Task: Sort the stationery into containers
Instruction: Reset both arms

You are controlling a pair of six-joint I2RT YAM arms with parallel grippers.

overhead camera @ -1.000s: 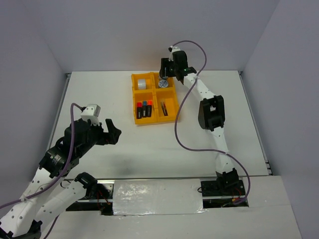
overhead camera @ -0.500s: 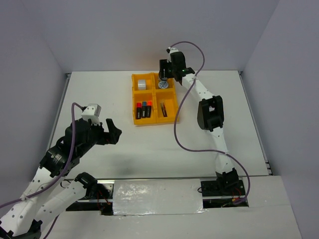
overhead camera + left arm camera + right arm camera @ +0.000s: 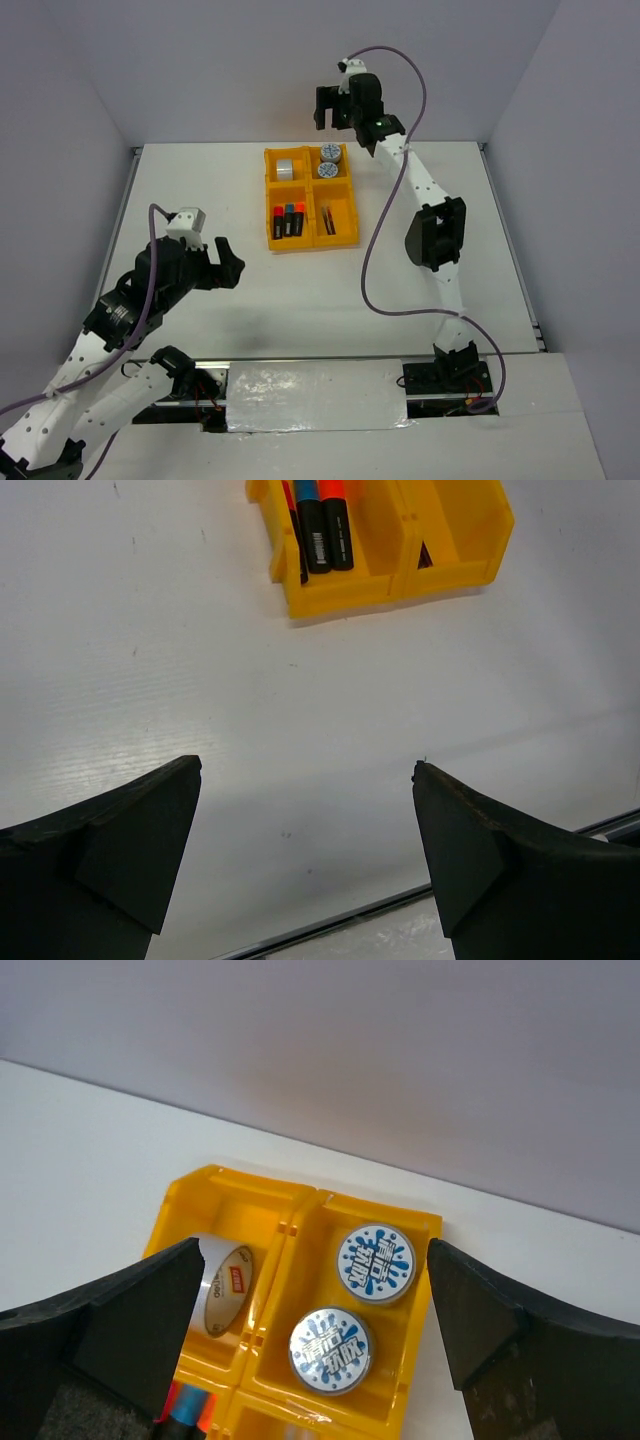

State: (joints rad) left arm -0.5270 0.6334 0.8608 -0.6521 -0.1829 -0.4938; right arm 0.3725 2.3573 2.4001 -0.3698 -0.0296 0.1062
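The right claw (image 3: 315, 1245) is released and grasps nothing; its two fingers stand wide apart, above the far right part of the yellow tray (image 3: 250, 1178). In the top view, this claw (image 3: 325, 105) hangs high, over the far edge of the table (image 3: 450, 200).

Directly below it, two blue-white rolls (image 3: 375, 1263) lie flat and close together in the far right compartment. The grey tape ring (image 3: 225, 1280) is in the far left compartment and seems to lean against a wall. The three highlighters (image 3: 289, 219) are in the near left compartment and the two thin pens (image 3: 328, 218) in the near right one. I see no stationery outside the tray, so I judge the sorting is finished or almost finished.

What could go wrong now comes mostly from the arms.

- **Right arm:** if it pulls back toward its base too low, a finger or the hanging purple cable (image 3: 365, 270) could catch the tray rim. The tray looks light, so it could slide or tip.
- **Tape ring:** a knock to the tray could make the leaning ring roll over the divider.
- **Left claw:** the left claw (image 3: 305, 763) is also released and empty. It hovers over bare table on the near side of the tray, well apart from it. A low forward sweep would push the near wall.
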